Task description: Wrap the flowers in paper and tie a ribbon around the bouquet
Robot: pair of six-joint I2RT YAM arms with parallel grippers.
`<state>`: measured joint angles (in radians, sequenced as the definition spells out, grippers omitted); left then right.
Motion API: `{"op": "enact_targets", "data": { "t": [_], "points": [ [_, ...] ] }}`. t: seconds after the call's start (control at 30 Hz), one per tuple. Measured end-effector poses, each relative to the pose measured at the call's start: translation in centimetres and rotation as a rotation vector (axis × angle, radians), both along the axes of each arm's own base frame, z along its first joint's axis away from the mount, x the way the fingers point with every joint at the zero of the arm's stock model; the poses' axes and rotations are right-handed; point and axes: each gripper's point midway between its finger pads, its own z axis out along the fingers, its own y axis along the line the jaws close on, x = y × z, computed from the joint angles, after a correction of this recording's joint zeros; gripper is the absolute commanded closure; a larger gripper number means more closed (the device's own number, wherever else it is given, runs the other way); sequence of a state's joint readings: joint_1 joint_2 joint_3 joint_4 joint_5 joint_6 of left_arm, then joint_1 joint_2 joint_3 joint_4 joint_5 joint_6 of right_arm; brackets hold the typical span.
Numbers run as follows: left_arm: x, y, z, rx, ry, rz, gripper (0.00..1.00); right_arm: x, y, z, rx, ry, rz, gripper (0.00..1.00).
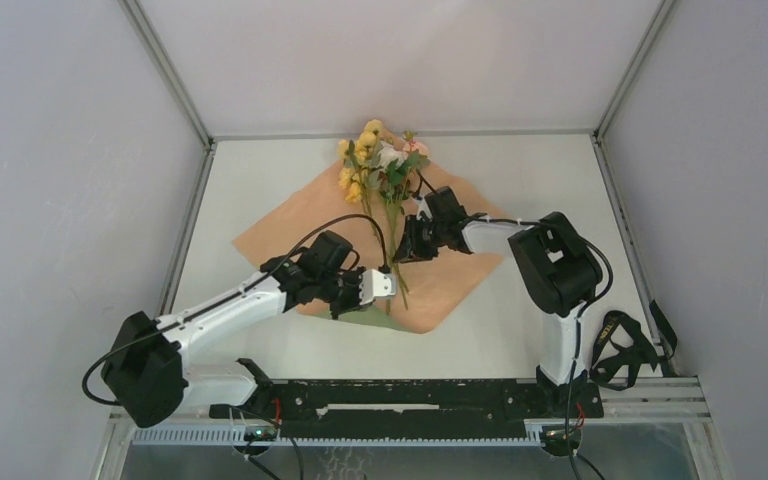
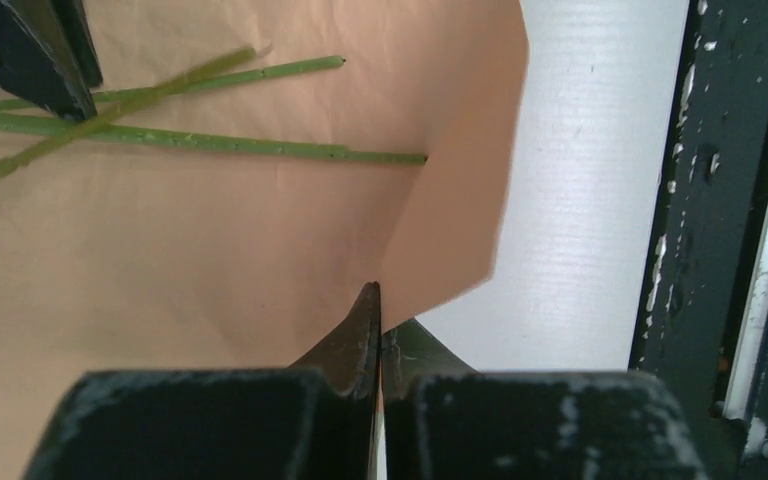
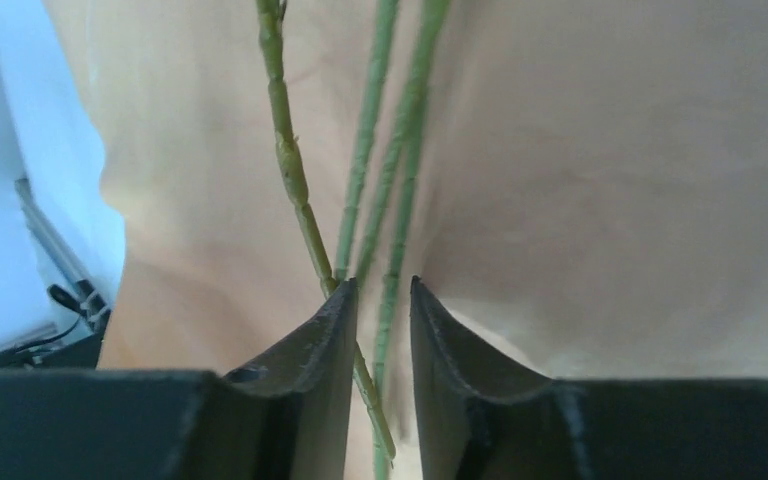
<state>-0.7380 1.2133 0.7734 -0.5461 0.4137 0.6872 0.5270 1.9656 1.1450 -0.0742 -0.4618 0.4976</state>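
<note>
The paper (image 1: pixel 300 225) lies spread out, peach side up, with the flowers (image 1: pixel 380 155) on it, blooms at the far end and stems running toward me. No wrapped bouquet is in view. My left gripper (image 1: pixel 392 285) is shut on the paper's near corner (image 2: pixel 430 240), which is lifted so a strip of olive underside (image 1: pixel 370 318) shows. In the left wrist view the jaws (image 2: pixel 378 295) pinch that edge, and the stems (image 2: pixel 260 143) lie beyond. My right gripper (image 3: pixel 380 290) straddles the stems (image 3: pixel 365 180), with a narrow gap between its jaws. The black ribbon (image 1: pixel 625 350) lies looped at the right.
A black rail (image 1: pixel 410 400) runs along the near table edge behind both arm bases. White walls and metal posts (image 1: pixel 190 110) close in the table on three sides. The right arm's elbow (image 1: pixel 555 265) stands beside the paper's right corner.
</note>
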Motion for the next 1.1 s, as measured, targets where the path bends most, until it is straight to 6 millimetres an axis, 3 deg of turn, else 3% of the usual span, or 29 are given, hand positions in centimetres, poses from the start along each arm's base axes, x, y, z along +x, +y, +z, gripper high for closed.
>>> {"op": "enact_targets", "data": {
  "t": [0.1, 0.23, 0.47, 0.7, 0.93, 1.0, 1.1],
  "points": [
    [0.4, -0.3, -0.4, -0.019, 0.065, 0.016, 1.0, -1.4, 0.9, -0.3, 0.039, 0.017, 0.005, 0.72],
    [1.3, -0.2, -0.9, -0.041, 0.134, 0.059, 1.0, -4.7, 0.5, -0.6, 0.107, 0.075, -0.01, 0.72],
    [2.6, 0.0, -1.2, -0.058, 0.178, 0.101, 1.0, -7.0, 0.9, 0.3, 0.191, 0.137, 0.039, 0.6],
    [4.4, 0.4, -1.5, -0.064, 0.213, 0.169, 1.0, -8.4, -1.1, 3.8, 0.168, 0.08, 0.114, 0.45],
    [5.4, 0.2, -1.9, -0.048, 0.272, 0.213, 1.0, -11.1, -3.2, 8.5, 0.201, -0.135, 0.216, 0.36],
    [5.5, 0.3, -2.1, -0.04, 0.294, 0.226, 1.0, -11.9, -3.3, 9.1, 0.226, -0.18, 0.248, 0.35],
    [5.6, 0.4, -2.3, -0.032, 0.324, 0.245, 1.0, -13.1, -2.8, 8.4, 0.228, -0.2, 0.299, 0.33]
  ]
}}
